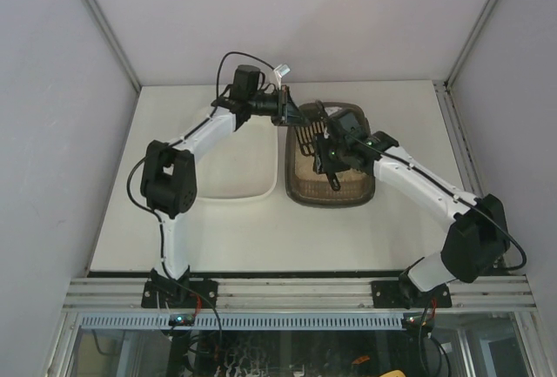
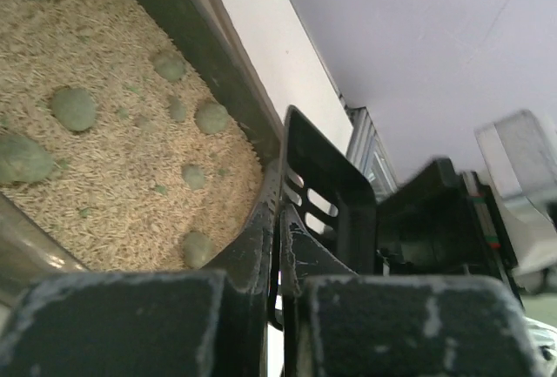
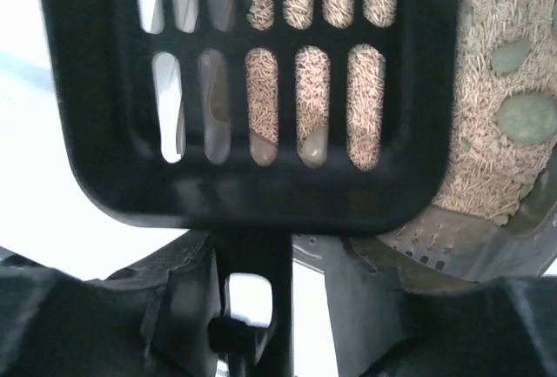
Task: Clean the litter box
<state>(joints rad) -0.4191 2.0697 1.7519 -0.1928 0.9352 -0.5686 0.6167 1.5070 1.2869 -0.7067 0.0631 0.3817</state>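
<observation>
Just right of the white tray, centre-left in the overhead view, the left gripper is clamped tight. It appears to pinch the far edge of the black slotted scoop at the upper-left corner of the litter box, which lies mid-frame just beside the tray. The scoop hangs over the box's left wall with nothing visible on it, and greenish clumps dot the litter. Its handle runs between the fingers of the right gripper; they do not clamp it. On so thin a pinch, the scoop could swing or drop into the litter.
</observation>
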